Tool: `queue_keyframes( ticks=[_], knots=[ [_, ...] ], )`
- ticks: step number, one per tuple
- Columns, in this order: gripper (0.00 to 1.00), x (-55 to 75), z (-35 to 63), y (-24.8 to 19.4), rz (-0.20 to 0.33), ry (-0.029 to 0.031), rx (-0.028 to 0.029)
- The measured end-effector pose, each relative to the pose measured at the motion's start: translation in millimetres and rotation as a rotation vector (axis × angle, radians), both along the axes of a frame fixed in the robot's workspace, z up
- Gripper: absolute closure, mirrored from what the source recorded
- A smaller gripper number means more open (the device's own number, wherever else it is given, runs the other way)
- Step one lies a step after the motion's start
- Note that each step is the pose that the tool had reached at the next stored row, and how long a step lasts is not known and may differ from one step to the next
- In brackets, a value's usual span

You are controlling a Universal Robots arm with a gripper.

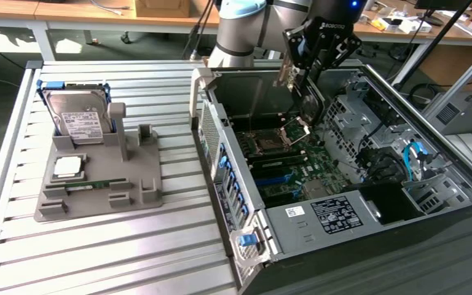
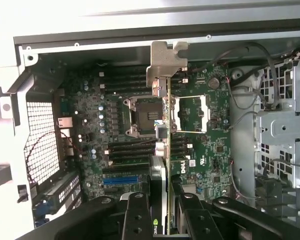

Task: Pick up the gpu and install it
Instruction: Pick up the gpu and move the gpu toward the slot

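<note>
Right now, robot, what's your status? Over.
Jaws shut on gpu, card on edge. Hanging over open computer case, above motherboard. Nothing seen blocking it.

Hard drive (image 1: 77,118) upright in grey holder (image 1: 142,179)

Robotics lab or electronics workshop.
A robot arm (image 1: 240,27) stands over an open computer case (image 1: 302,224) on a slatted metal table (image 1: 96,252); wooden workbenches (image 1: 80,11) carrying loose parts (image 1: 396,23) line the background.
</note>
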State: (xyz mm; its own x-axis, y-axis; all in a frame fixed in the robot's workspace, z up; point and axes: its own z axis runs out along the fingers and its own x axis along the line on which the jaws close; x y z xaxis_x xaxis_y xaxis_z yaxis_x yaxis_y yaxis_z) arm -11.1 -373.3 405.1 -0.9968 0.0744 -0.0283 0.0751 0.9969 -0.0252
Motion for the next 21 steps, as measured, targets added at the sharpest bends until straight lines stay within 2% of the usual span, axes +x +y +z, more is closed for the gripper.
queue_keyframes(
  ticks=[21],
  knots=[
    [0.73,7.9,-9.7,0.0,0.0,0.0,-0.0072]
  ],
)
